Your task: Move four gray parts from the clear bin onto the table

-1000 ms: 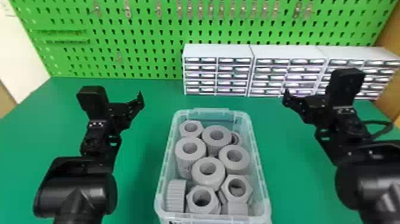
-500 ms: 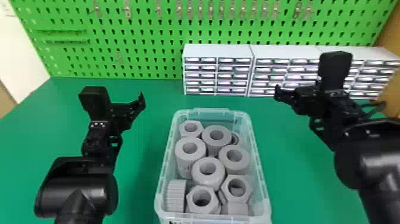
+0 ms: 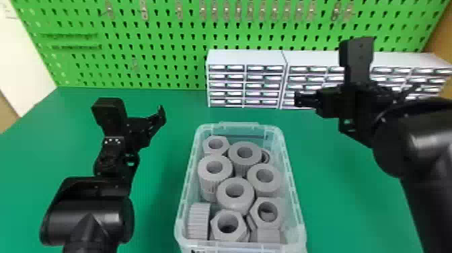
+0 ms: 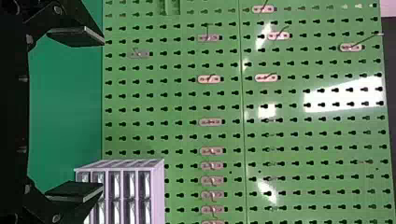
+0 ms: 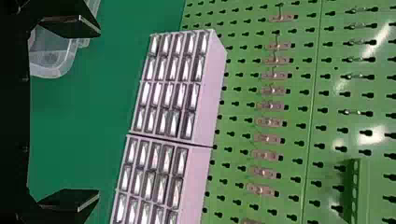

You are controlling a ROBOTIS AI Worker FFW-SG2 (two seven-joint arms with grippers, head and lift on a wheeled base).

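The bin [image 3: 294, 188] points its long axis away from the robot, parts [image 3: 235, 209] inside (most holes up); left gripper [image 3: 161, 116] and right gripper [image 3: 299, 100] gape open.

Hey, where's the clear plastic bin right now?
In the head view, the clear plastic bin sits low center on the green table, between the black left arm and right arm, nearer than the white drawer cabinets.

Bright, fairly even light fills the scene. White glare patches shine off the pegboard [image 4: 187, 102]; the far drawers [image 3: 247, 80] glint. Soft shadow darkens the table [image 3: 158, 202] left of the bin [image 3: 187, 181].
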